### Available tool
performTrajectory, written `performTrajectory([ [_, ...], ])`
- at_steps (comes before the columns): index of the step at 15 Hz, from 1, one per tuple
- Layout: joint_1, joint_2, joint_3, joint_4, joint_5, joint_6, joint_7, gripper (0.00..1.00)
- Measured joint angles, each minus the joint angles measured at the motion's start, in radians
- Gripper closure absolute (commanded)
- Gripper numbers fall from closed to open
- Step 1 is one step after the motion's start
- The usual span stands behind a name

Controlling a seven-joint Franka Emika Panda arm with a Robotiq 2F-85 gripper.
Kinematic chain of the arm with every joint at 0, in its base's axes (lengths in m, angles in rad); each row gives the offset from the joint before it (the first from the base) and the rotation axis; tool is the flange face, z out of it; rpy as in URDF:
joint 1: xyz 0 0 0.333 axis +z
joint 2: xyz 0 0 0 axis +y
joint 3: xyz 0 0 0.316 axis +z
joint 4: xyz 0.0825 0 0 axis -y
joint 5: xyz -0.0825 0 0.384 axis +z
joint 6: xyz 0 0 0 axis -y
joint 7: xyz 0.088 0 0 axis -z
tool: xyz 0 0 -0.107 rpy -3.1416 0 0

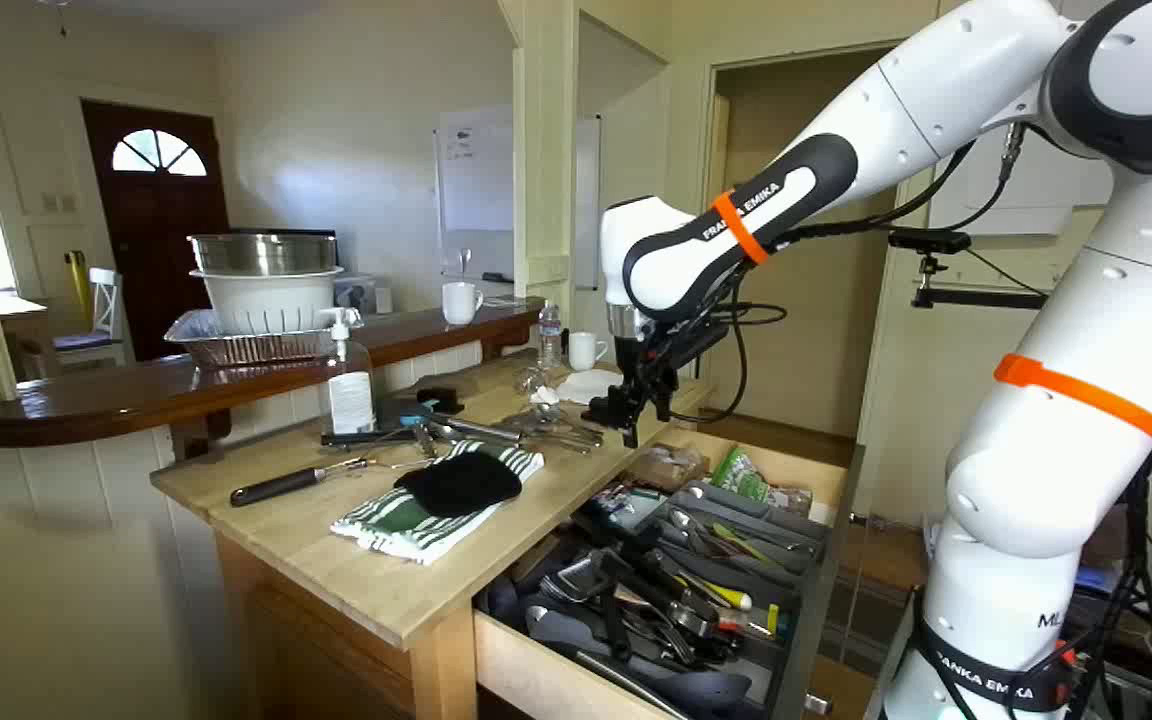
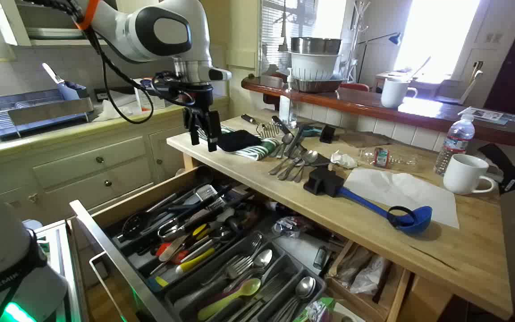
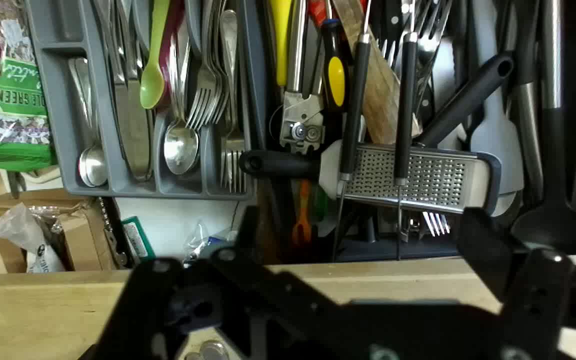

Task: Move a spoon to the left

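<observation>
Several spoons show. A lime-green spoon [image 3: 153,82] and a metal spoon [image 3: 181,149] lie in compartments of the grey cutlery tray [image 3: 133,189] in the open drawer; more metal spoons [image 3: 93,166] lie in a narrow compartment. The green spoon also shows in an exterior view [image 2: 249,288]. Other metal spoons [image 2: 310,156] lie in a pile of cutlery on the wooden counter [image 2: 467,250]. Which spoon is meant, I cannot tell. My gripper [image 2: 203,144] is open and empty, pointing down above the counter's drawer-side edge. Its spread fingers show in the wrist view [image 3: 360,220], touching nothing.
The drawer holds a grater [image 3: 418,175] and several dark-handled utensils. A striped towel [image 1: 376,535] with a black cloth [image 1: 461,483] lies on the counter. A blue ladle [image 2: 420,219], a mug [image 2: 463,174] and a bottle [image 2: 458,138] stand or lie farther along. A raised ledge [image 2: 356,106] runs behind.
</observation>
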Motion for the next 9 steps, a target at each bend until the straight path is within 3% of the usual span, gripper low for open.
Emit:
performTrajectory([
  [9, -0.004, 0.0, -0.03, 0.021, -0.002, 0.042, 0.005, 0.0],
])
